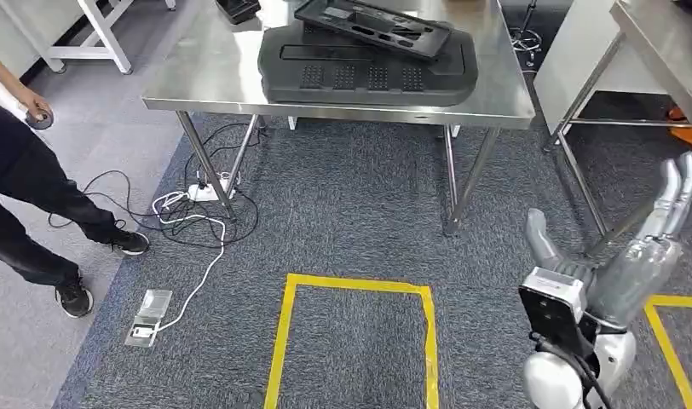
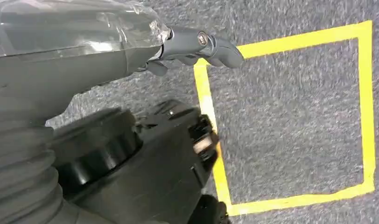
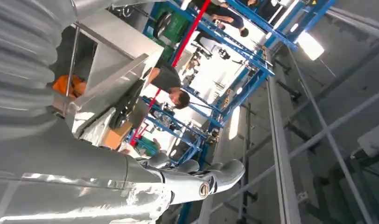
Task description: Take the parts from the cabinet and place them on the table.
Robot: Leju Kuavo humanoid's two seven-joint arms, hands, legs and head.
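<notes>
Two large black plastic parts lie on the steel table [image 1: 206, 81]: a broad moulded panel [image 1: 368, 68] with a flatter frame-like part [image 1: 372, 24] stacked on it. A third, smaller black part [image 1: 238, 8] sits at the table's far left. My right hand [image 1: 666, 213] is raised at the lower right, well short of the table, its fingers straight and apart with nothing in them; the right wrist view shows this hand [image 3: 197, 179] empty against the ceiling. My left hand [image 2: 197, 46] hangs over the carpet and holds nothing.
A person [image 1: 27, 187] stands at the left edge. Cables and a power strip [image 1: 202, 192] lie under the table's left legs, with a floor socket box [image 1: 148, 317] nearby. A yellow tape square [image 1: 355, 285] marks the carpet. A second steel table [image 1: 658, 34] stands at the right.
</notes>
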